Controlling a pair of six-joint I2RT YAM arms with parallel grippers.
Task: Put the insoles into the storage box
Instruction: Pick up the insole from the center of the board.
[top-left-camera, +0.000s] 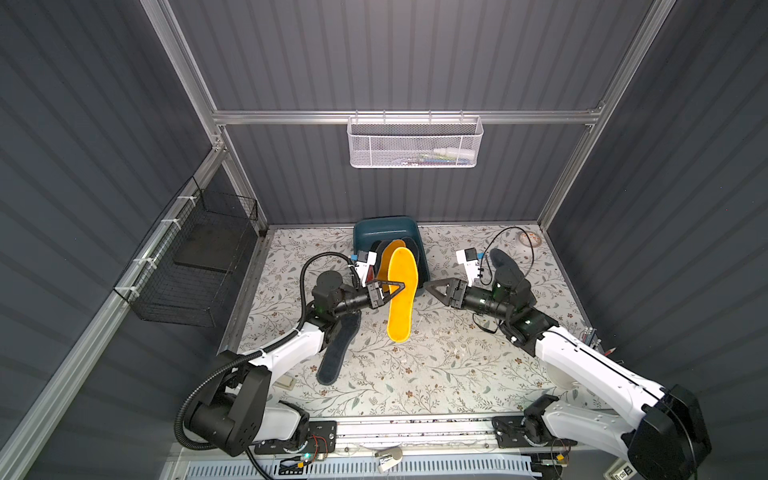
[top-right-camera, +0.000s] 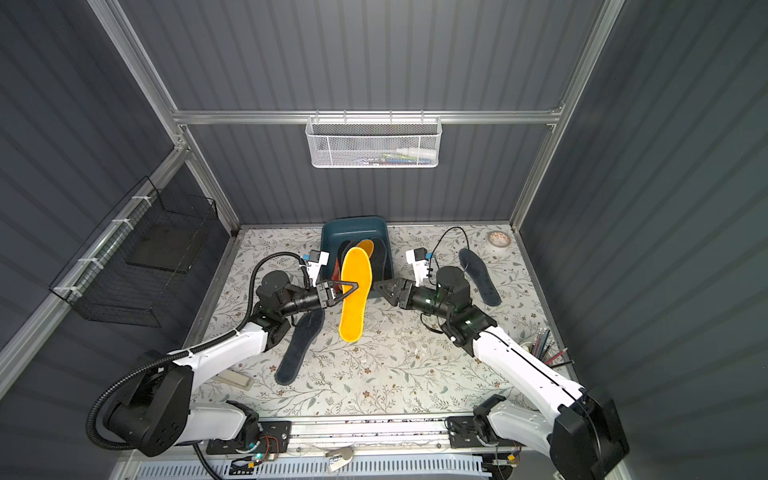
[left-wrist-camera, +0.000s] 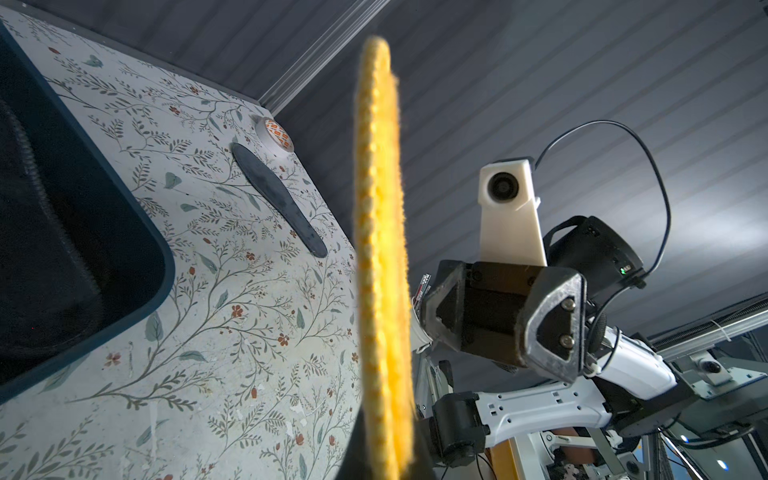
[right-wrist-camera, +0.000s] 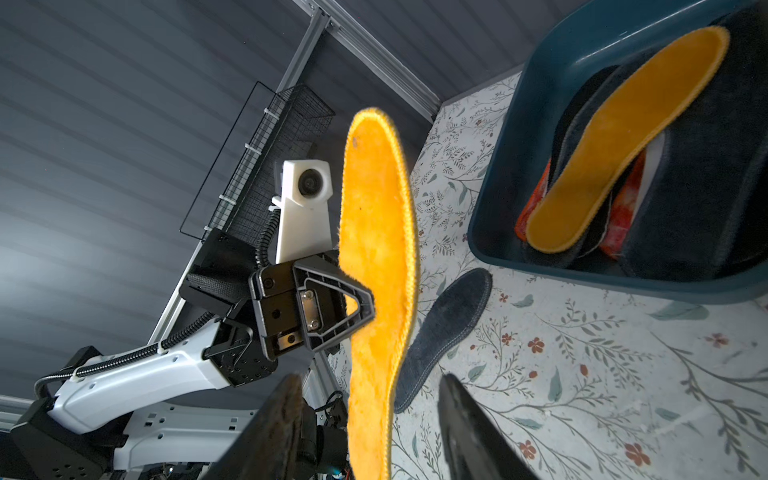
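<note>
1. Insoles: a few already lie stacked in the storage box.
2. My left tool is clamped on a yellow insole, lifted near the box.
3. My right tool is empty, jaws apart.
4. Left: that one plus the near dark insole and far dark insole on the bench.

One yellow insole near the box, another yellow insole inside it atop an uncountable pile. Two dark insoles beside the box. Two baskets, one tape roll.
</note>
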